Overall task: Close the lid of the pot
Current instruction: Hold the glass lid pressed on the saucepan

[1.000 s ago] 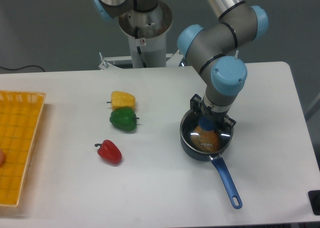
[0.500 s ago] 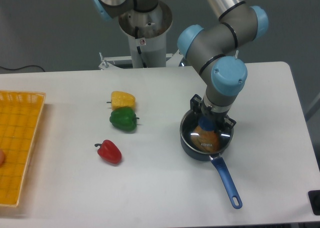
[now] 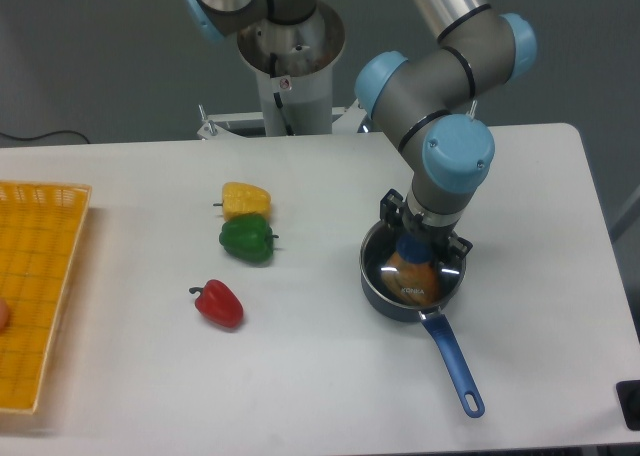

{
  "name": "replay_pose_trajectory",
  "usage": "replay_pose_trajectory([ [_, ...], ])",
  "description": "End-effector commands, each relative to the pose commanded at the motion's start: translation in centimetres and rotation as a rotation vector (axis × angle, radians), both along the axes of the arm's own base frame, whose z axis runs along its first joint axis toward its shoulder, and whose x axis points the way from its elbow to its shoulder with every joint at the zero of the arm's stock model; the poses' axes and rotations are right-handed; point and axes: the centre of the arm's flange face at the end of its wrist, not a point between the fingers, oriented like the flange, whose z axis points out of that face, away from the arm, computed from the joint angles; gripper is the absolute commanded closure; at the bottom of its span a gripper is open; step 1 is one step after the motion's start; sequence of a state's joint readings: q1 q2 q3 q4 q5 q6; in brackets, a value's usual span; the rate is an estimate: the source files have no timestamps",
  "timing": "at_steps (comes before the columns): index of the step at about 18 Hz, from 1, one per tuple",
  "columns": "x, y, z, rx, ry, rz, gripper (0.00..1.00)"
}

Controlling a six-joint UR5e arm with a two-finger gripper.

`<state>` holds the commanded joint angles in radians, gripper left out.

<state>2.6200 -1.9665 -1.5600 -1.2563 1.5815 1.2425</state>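
The gripper (image 3: 418, 244) hangs straight down over the pot (image 3: 378, 276), its two dark fingers standing on either side of the blue knob at the middle of the pot lid (image 3: 412, 276); the wrist hides the fingertips, so I cannot tell whether they press the knob or only flank it. There is one pot and one lid. The lid is a round disc of clear glass with a thin bright metal rim, and it lies flat over the pot's mouth, matching it in width; an orange shape and some small printed lettering show at the glass. The pot is small, round and dark, and it sits on the right half of the white table (image 3: 300, 376). Its long blue handle runs from the near side of the pot toward the front edge of the table, slanting a little to the right in the picture, and ends in a loop. Well to the left lie three peppers: a yellow pepper (image 3: 245, 199), a green pepper (image 3: 247, 238) touching it just in front, and a red pepper (image 3: 219, 303) apart and nearer the front. One orange mesh basket (image 3: 40, 276) rests at the far left edge.
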Motion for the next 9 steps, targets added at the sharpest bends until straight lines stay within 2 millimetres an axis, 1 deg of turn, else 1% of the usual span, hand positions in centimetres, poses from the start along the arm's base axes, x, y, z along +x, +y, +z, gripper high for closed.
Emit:
replay_pose_trajectory([
  [9,-0.22,0.13,0.90,0.014,0.022,-0.017,0.00],
])
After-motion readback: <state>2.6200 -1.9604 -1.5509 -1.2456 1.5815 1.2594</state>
